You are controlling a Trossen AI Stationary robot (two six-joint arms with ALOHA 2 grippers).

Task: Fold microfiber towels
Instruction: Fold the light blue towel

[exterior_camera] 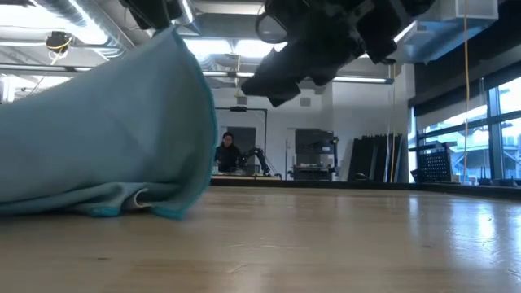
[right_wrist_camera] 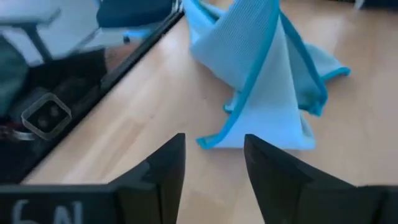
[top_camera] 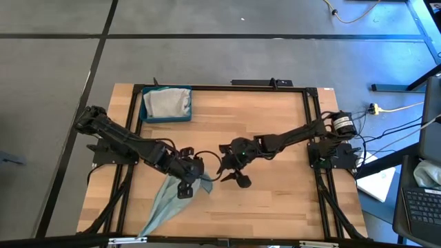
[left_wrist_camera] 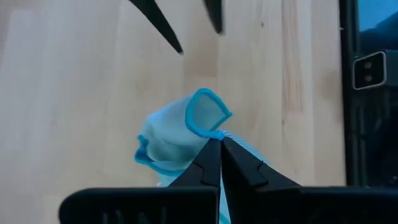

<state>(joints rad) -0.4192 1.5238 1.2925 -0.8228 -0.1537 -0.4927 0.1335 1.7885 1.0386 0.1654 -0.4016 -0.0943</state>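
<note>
Pale blue towel (exterior_camera: 98, 130) lifted by one corner, fold just starting.
Left gripper (left_wrist_camera: 219, 144) is clamped on the towel's hemmed corner, raised above the table (top_camera: 275, 138); the rest trails toward the table's near edge. Right gripper (top_camera: 234, 176), fingers apart and holding nothing, hovers just beside the towel. Tray (top_camera: 165, 105) holds a grey towel (top_camera: 167, 102), well apart. Next, probably: right takes a second corner.

the only marking that shows is on the right gripper (right_wrist_camera: 211, 165): pale characters on its dark body at the lower edge of the right wrist view, cut off by the frame, looking like "6" and "n" but too cropped to read surely. nothing else bears legible text.
</note>
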